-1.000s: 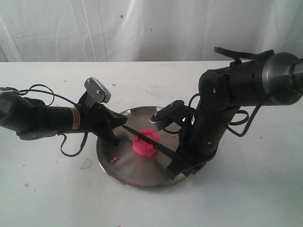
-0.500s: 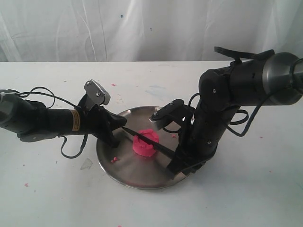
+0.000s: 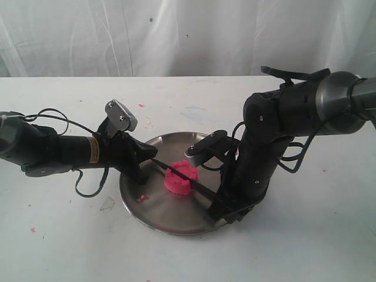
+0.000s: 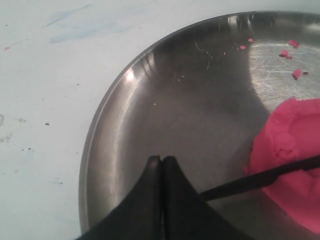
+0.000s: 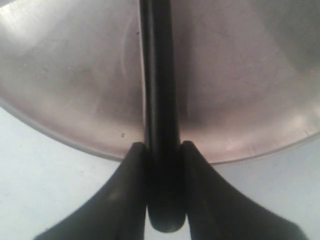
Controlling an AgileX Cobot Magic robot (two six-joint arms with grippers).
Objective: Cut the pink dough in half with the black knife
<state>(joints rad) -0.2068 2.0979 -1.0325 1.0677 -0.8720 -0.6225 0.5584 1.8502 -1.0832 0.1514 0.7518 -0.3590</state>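
Observation:
The pink dough sits as one round puck at the middle of the steel plate. Across its top lies the black knife, blade pressed into the dough, tip pointing left. At the plate's right rim my right gripper is shut on the knife's handle, fingers on both sides. My left gripper is shut with nothing between its fingers and hovers over the plate's left side by the blade tip. In the left wrist view the dough shows the blade sunk in.
Pink crumbs lie on the plate's left part, more crumbs on its far side. The plate stands on a white table with a white curtain behind. Cables trail from both arms.
The right arm has shifted a little left and down, and the knife sits lower in the dough. The left gripper has stayed by the blade tip.

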